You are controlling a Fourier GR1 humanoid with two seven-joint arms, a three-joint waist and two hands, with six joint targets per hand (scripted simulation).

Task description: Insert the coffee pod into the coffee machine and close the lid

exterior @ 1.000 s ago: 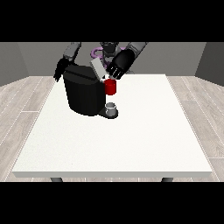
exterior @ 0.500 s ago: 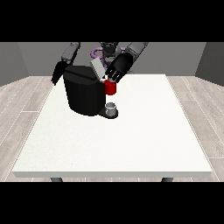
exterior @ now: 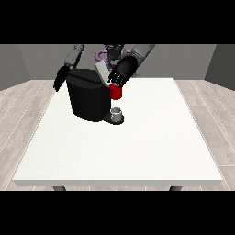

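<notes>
Coffee machine, black and blocky, standing on the far-left part of the white desk, light grey lid tilted up and open at its top. Hand at the view's right stretched forward and down from a grey forearm, dark fingers touching the lid's lower edge just above a red thing at the machine; fingers seemingly extended rather than curled, nothing seen clasped in them. Hand at the view's left hanging beside the machine's far-left edge, pointed downward, close to the black body; fingers too dark against the housing to be told apart, so grasping or released impossible to tell. Small grey cup-like thing resting on the machine's low front base, directly under the red thing and well below the hand at the view's right, apart from it; impossible to tell whether pod or part of the machine. Contents of the opened top compartment hidden behind the lid and the fingers. Coffee pod itself not plainly identifiable anywhere. Robot torso partly visible behind the machine, purple ring-shaped detail showing near its centre.
</notes>
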